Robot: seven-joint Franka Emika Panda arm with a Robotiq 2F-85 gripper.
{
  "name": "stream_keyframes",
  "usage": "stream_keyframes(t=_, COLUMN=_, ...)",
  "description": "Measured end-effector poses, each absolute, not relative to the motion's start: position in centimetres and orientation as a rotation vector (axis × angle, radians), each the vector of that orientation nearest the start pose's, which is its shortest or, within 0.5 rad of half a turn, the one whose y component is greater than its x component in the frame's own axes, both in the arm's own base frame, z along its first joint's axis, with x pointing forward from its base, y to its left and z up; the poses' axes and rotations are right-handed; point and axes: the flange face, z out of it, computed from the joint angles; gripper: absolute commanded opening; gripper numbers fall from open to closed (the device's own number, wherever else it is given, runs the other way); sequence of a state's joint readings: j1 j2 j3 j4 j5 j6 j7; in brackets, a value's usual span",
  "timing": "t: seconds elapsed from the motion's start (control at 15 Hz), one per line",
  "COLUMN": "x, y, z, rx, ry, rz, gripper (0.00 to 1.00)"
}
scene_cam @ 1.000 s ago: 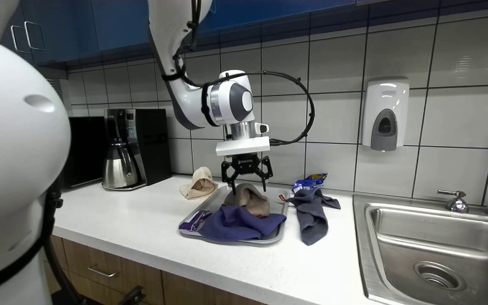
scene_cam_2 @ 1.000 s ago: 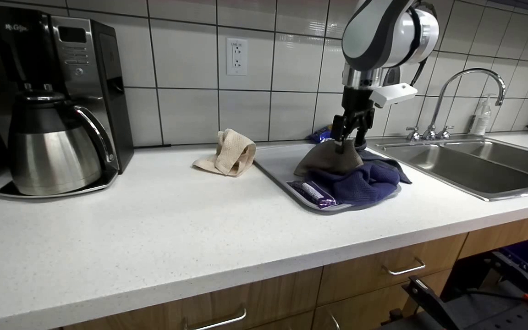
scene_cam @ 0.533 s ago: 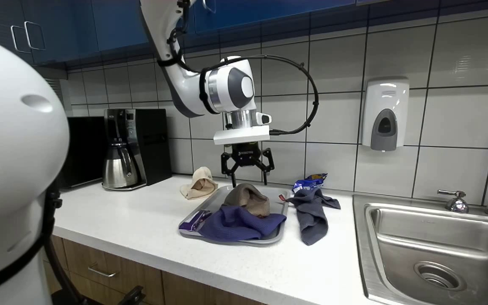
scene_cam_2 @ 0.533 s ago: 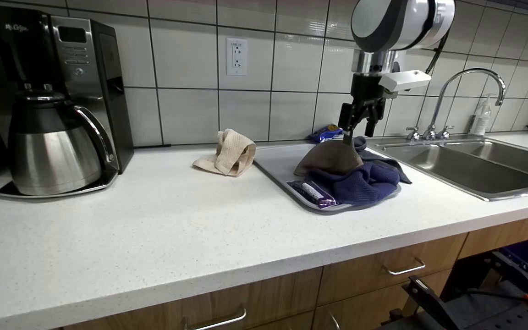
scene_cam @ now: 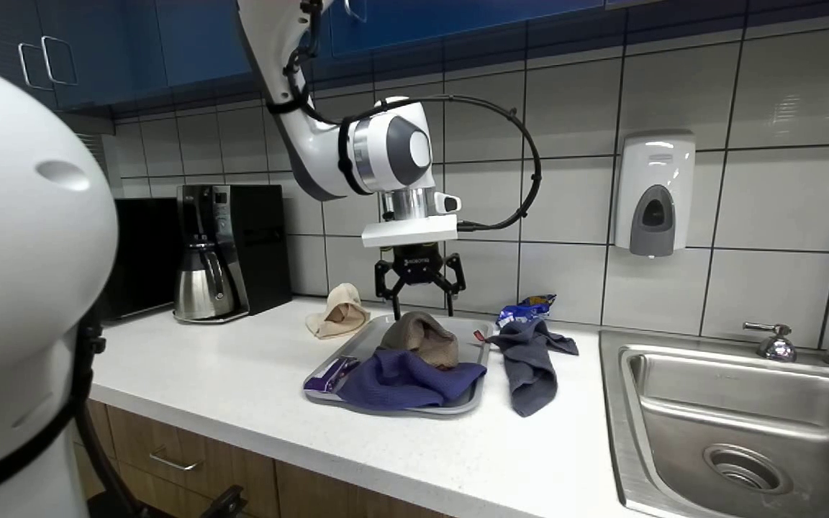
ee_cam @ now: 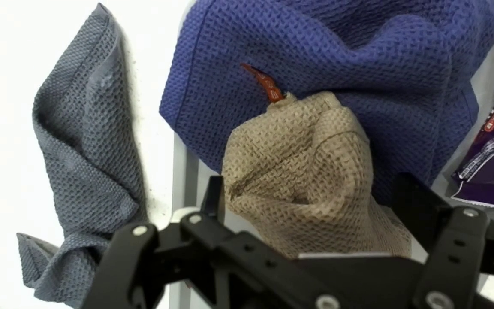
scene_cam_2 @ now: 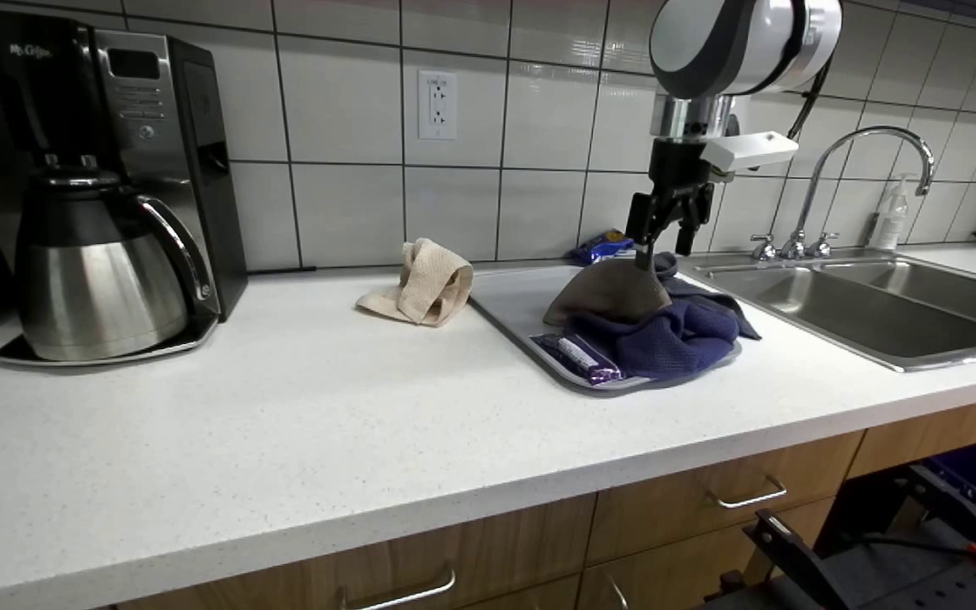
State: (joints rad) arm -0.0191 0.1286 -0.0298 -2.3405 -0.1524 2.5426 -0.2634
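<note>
Wrist view: hand (ee_cam: 310,183) over brown cloth (ee_cam: 300,171)

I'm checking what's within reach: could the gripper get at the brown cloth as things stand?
Probably yes. The gripper stands open over the brown cloth, which shows between its fingers in the wrist view with nothing seen lying on it. Whether the fingers touch it is unclear.

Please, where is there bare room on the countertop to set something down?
Widest: the countertop between coffee maker and beige dishcloth. Narrower: between gray dishcloth and sink. Crowded: front of the tray, with purple dishcloth and snack packet; brown dishcloth behind, under the open gripper.
</note>
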Motion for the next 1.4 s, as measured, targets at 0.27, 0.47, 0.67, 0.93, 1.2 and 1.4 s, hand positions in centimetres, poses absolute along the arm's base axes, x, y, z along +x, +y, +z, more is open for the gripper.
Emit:
stream_keyframes(t=0.27, x=52.3, y=-2.7, z=28.5, rx=-3.201, ry=-0.535, rz=-0.098, gripper=1.0)
stream_keyframes(t=0.47, x=52.8, y=-3.9, z=29.0, rx=-3.211, ry=-0.502, rz=-0.118, gripper=1.0)
stream_keyframes(t=0.67, x=53.9, y=-5.8, z=29.4, rx=-3.221, ry=-0.439, rz=-0.145, gripper=1.0)
stream_keyframes(t=0.93, x=55.6, y=-8.5, z=29.3, rx=-3.215, ry=-0.328, rz=-0.185, gripper=1.0)
stream_keyframes(t=1.2, x=57.7, y=-10.7, z=28.5, rx=-3.208, ry=-0.235, rz=-0.218, gripper=1.0)
stream_keyframes(t=1.4, x=59.3, y=-12.2, z=28.0, rx=-3.213, ry=-0.199, rz=-0.236, gripper=1.0)
